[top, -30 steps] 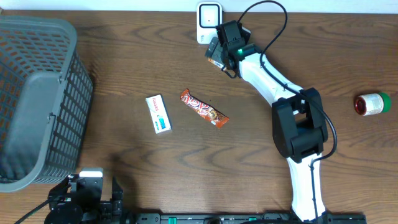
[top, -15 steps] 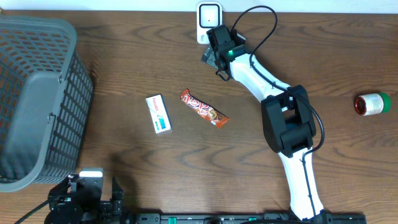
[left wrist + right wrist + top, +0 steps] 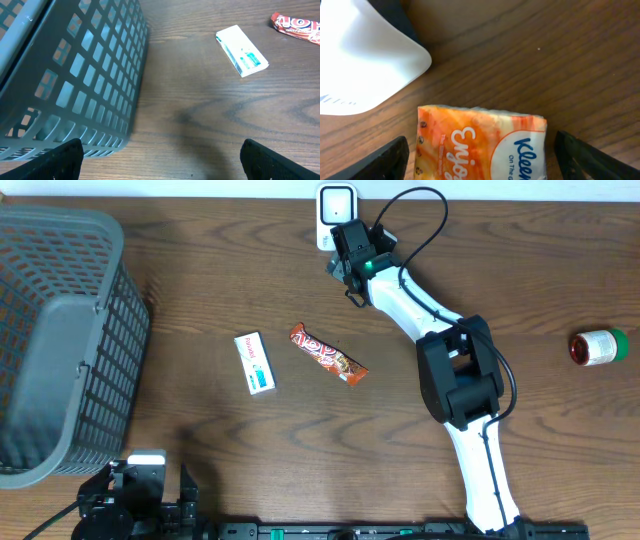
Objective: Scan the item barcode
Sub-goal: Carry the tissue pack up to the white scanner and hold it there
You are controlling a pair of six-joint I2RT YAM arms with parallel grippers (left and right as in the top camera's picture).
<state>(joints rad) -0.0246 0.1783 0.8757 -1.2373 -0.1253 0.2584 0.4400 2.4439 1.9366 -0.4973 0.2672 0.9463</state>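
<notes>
The right gripper (image 3: 480, 156) is stretched out to 12 o'clock on the brown wooden tabletop (image 3: 200, 280). Its jaws are spread wide and straddle an orange plastic tissue packet (image 3: 481, 142) with white and blue lettering. In the right wrist view a thin strip of wood shows between the packet and each dark fingertip (image 3: 382, 160), so neither jaw touches it. Whether the packet rests flat on the wood cannot be told.

Just beyond the packet, at about 10 o'clock from it in that view, stands the white plastic barcode scanner (image 3: 362, 60), close to the packet but apart from it.

The left gripper (image 3: 162, 152) hovers at 7 o'clock, well above the tabletop, its jaws fully spread with nothing between them. A grey plastic lattice basket (image 3: 60, 340) fills the 9 o'clock side.

Near the middle lie a small white cardboard box with teal print (image 3: 255, 363) and, just at its 3 o'clock, a red-and-orange wrapped candy bar (image 3: 328, 353). A small bottle with a red, white and green body (image 3: 598, 347) lies on its side at 3 o'clock, well apart from the rest.
</notes>
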